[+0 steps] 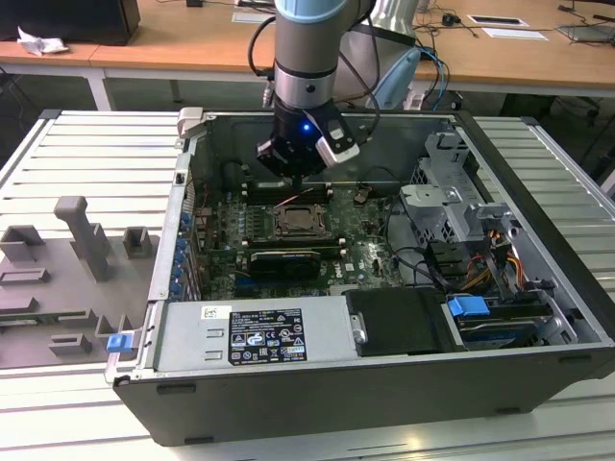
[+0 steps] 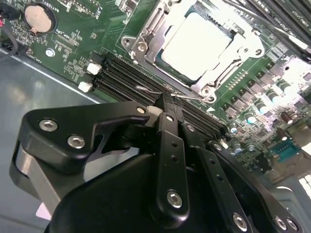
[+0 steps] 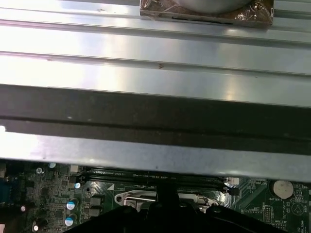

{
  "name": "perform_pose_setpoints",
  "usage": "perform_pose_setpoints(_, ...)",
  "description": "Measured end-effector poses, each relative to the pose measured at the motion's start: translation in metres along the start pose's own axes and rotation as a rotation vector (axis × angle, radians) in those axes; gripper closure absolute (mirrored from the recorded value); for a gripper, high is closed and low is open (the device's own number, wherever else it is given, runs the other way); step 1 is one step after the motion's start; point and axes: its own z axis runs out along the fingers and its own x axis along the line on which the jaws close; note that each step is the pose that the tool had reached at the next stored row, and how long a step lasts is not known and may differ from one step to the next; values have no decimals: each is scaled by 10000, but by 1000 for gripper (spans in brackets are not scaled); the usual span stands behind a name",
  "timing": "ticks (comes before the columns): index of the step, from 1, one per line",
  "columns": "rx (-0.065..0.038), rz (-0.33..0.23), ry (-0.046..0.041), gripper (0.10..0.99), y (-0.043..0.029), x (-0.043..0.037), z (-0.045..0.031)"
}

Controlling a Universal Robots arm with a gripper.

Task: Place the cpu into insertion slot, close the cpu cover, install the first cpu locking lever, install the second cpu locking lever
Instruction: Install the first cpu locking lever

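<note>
Fixture blocks (image 1: 86, 240) sit on the ribbed counter (image 1: 96, 144) at the exterior view's left, with the open computer case (image 1: 288, 408) beside them. Inside it, the gripper (image 1: 300, 171) hangs low over the board, just beside the insertion slot (image 1: 300, 221). In the second wrist view the cpu (image 2: 199, 41) lies seated and the cpu cover (image 2: 148, 29) is down around it. Jaws are pressed together, tips at the thin wire locking lever (image 2: 146, 90) between the socket and the memory slots (image 2: 116, 73); can't tell if the wire is pinched. Risk: the springy wire slips off the tips and flicks up, or the tips scrape the slots. Drive cage (image 1: 452, 192) sits to the right.
</note>
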Motion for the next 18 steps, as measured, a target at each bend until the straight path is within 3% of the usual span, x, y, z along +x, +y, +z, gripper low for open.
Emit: perform_pose_setpoints(18,2,-2,-24,980,2,-153,164)
